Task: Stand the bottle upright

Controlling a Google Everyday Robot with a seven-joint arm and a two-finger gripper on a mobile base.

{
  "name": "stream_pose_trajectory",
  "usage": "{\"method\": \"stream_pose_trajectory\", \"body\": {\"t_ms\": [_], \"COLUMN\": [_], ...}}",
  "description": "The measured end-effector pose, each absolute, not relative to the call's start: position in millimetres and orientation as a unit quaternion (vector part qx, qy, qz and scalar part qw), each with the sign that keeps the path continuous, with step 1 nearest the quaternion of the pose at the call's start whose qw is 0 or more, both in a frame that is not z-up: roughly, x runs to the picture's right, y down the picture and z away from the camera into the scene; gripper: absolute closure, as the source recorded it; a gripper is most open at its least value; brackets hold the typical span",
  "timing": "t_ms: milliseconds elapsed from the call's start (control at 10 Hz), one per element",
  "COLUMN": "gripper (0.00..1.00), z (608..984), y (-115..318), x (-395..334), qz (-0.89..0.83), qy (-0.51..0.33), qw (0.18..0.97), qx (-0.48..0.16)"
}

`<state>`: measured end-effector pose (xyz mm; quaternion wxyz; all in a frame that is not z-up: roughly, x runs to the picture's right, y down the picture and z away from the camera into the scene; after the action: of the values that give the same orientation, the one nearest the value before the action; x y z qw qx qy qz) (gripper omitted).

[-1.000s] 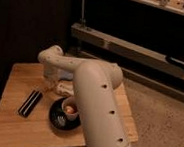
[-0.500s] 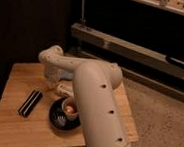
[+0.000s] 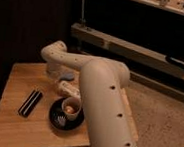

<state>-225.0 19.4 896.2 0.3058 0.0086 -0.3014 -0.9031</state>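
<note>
The cream arm's gripper (image 3: 58, 73) hangs low over the far part of the light wooden table (image 3: 13, 129), fingers partly open; the small pale cream bottle (image 3: 69, 89) lies on its side just nearside of it, beside a blue-grey rounded lump (image 3: 68, 77); a flat black rectangular case (image 3: 30, 103) lies farther out.

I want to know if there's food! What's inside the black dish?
A small pale cup sits in the dish, with something orange-brown in it. The arm covers the dish's right edge, so anything there is hidden. The partly open gripper is farther back, beyond the bottle.
</note>
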Motion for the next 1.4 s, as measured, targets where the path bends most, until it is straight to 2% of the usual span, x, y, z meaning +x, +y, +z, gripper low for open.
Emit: {"method": "stream_pose_trajectory", "body": {"t_ms": [1400], "gripper": [0.65], "z": [853.9], "y": [-34.1], "x": [-192.9], "qz": [-0.877], "qy": [-0.277], "qw": [0.382], "qx": [0.087]}}
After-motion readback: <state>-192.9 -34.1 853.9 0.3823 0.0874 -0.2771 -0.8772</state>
